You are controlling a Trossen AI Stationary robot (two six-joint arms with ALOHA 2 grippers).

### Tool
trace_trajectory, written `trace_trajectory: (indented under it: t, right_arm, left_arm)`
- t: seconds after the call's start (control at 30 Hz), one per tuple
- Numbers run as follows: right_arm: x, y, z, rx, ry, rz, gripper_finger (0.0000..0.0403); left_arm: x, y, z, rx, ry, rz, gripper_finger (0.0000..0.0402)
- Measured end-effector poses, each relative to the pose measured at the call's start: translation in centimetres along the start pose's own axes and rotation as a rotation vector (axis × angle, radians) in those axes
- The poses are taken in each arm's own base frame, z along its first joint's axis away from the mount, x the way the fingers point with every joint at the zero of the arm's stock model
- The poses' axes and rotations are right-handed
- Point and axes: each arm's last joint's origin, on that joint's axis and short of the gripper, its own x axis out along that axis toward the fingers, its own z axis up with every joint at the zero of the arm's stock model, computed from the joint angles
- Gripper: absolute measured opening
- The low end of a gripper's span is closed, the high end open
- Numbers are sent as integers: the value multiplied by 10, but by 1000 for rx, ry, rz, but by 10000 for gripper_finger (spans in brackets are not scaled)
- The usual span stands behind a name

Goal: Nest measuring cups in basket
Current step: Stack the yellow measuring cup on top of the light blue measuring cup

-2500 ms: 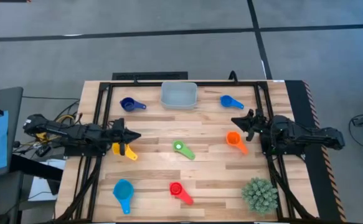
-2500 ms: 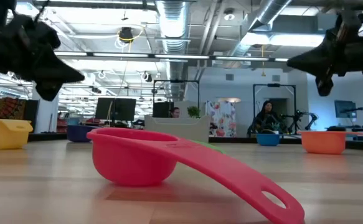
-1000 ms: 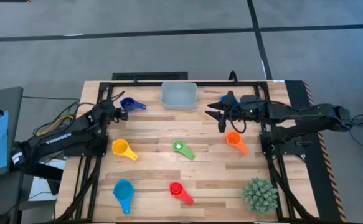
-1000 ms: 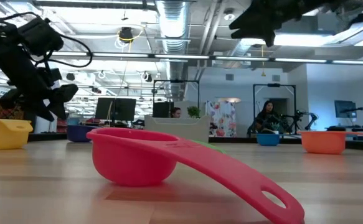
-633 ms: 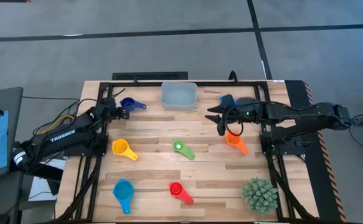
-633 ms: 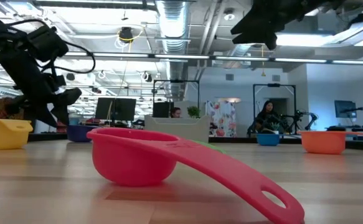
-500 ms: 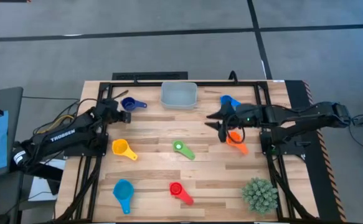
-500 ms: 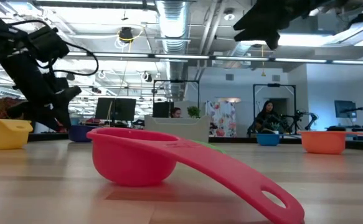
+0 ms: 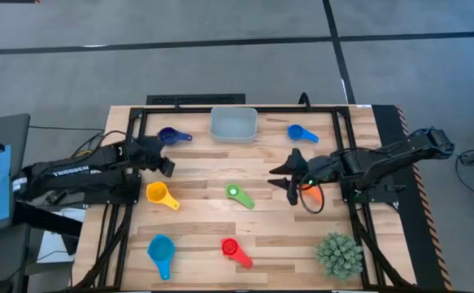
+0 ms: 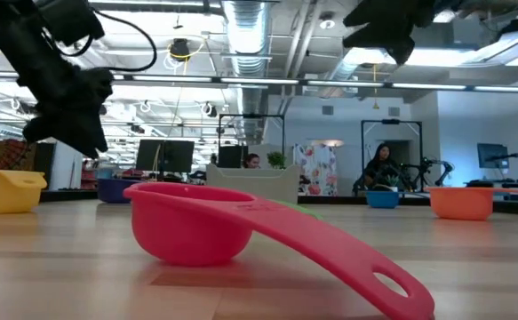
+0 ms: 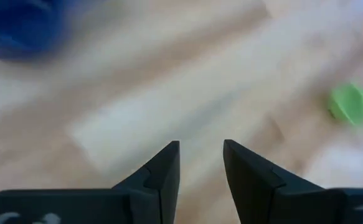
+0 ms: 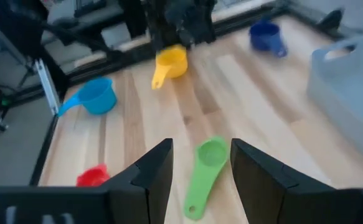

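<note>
Barely started: basket [image 9: 233, 124] empty, cups scattered over table [image 9: 204, 220]. Left hand [image 9: 165, 167] half-open, right hand [image 9: 291, 181] partly open, both holding nothing.

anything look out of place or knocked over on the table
Nothing is tipped or spilled. The cups lie scattered upright on the wood, and the basket holds none. The one thing that isn't a cup or the basket is a spiky green plant near the right arm's front corner.

Grey carpeted floor [image 9: 220, 57] surrounds the light wooden table [image 9: 269, 220], crossed by dark seams at 12 o'clock. Open workshop beyond: exposed ceiling ducts [image 10: 245, 22], strip lights [image 10: 392, 55], monitors [image 10: 165, 156], seated person [image 10: 378, 164] at 3 o'clock.
</note>
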Motion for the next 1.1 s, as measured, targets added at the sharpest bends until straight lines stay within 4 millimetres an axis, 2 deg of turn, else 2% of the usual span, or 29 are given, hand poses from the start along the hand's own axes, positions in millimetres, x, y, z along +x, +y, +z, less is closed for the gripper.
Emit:
trace_trajectory:
  t: [0.1,0.2,0.4,0.67,0.77,0.83,0.93,1.0,1.1]
  right_arm:
    - [5,7,-9,-12,43,13,179]
    - [6,10,-12,-27,53,4,176]
    - [0,4,-3,7,-13,-44,179]
    - [10,8,-16,-4,64,-55,176]
    - [12,9,-16,-17,63,-53,176]
    - [13,7,-15,-15,56,-61,177]
    - [15,3,-12,-6,36,-72,180]
    - [15,1,-10,-10,31,-80,180]
    - [16,0,-9,-5,21,-82,178]
  left_arm:
    - [2,-15,-13,47,92,-86,112]
    - [0,-25,-23,102,120,-74,112]
    - [-5,-31,-19,50,44,86,112]
    - [-5,-33,-23,66,263,131,112]
    - [-9,-41,-14,173,252,144,112]
    - [-14,-51,-2,235,182,171,112]
    - [-17,-55,20,234,23,326,112]
    - [-13,-51,34,206,-33,417,112]
    - [1,-34,53,148,-13,514,112]
